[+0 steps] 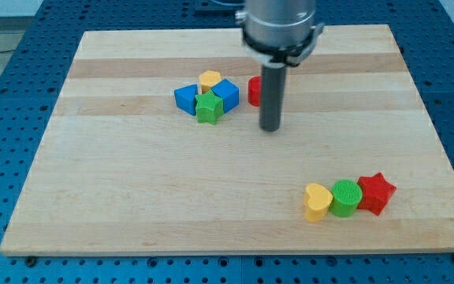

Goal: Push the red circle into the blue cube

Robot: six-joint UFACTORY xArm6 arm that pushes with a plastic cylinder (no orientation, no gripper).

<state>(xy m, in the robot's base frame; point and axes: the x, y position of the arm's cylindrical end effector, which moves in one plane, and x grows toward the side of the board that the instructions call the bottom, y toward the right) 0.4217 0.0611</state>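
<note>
The red circle (254, 91) lies above the board's middle, its right part hidden behind my rod. The blue cube (226, 93) sits just left of it with a small gap between them. My tip (270, 128) rests on the board just below and to the right of the red circle, not clearly touching it. The blue cube is part of a tight cluster with a second blue block (185, 99), a green star (208, 108) and a yellow block (210, 80).
A row of three blocks lies at the view's lower right: a yellow heart (317, 202), a green circle (344, 197) and a red star (376, 192). The wooden board (132, 189) sits on a blue perforated table.
</note>
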